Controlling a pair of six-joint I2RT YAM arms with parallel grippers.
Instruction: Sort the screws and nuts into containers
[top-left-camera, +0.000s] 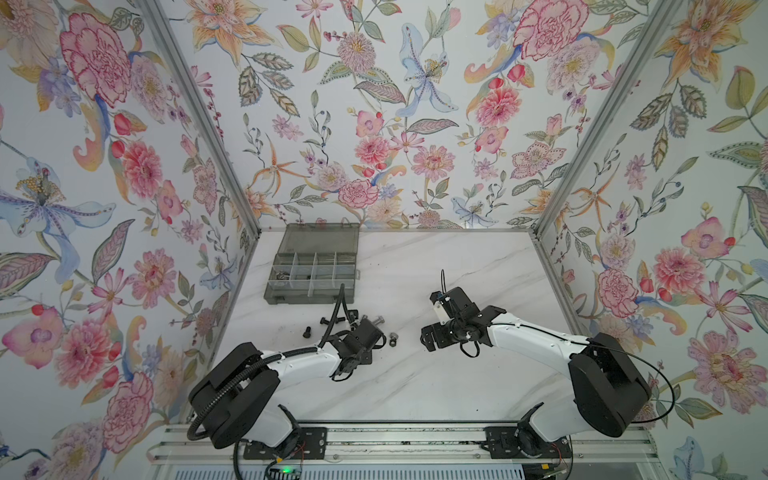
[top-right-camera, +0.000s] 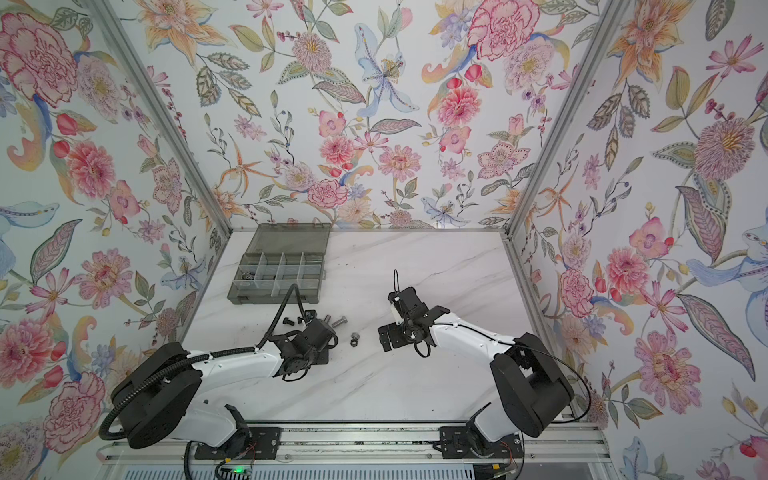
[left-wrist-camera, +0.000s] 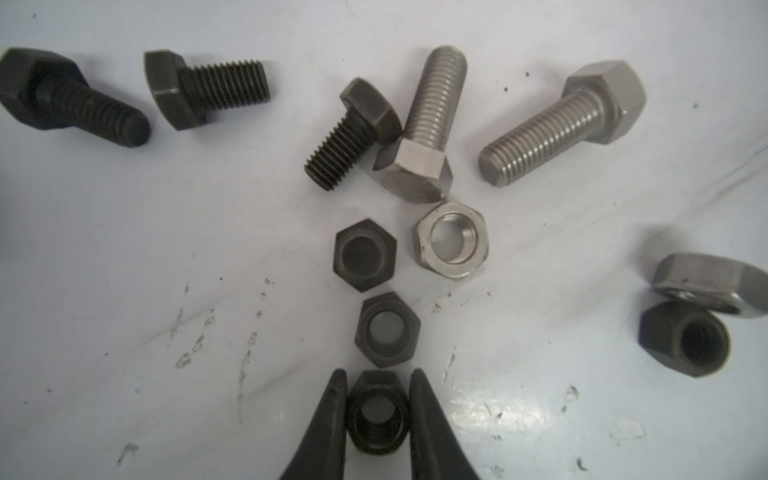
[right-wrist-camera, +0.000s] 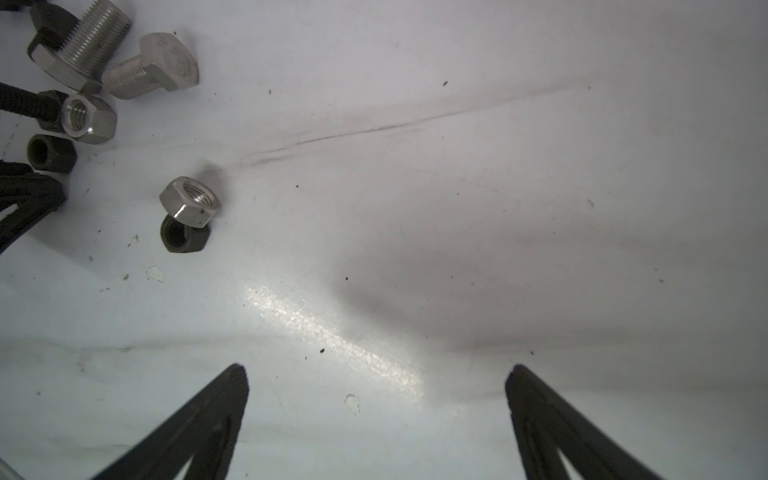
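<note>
Black fingers of the left gripper (left-wrist-camera: 379, 374) are closed against both sides of a black nut (left-wrist-camera: 376, 415) lying flat on the white table (left-wrist-camera: 124, 249). Just beyond the tips, two more black nuts (left-wrist-camera: 388, 328) sit in a line, with a silver nut (left-wrist-camera: 451, 239) beside the farther one. Behind them crowd black bolts (left-wrist-camera: 349, 133) and silver bolts (left-wrist-camera: 561, 124). To the right, between the arms, a tilted silver nut (left-wrist-camera: 706, 282) leans on a lone dark nut (left-wrist-camera: 685, 340). The right gripper (right-wrist-camera: 378, 368) is spread wide and empty above bare table. The grey box (top-left-camera: 291, 297) lies open at the far left, well apart.
</note>
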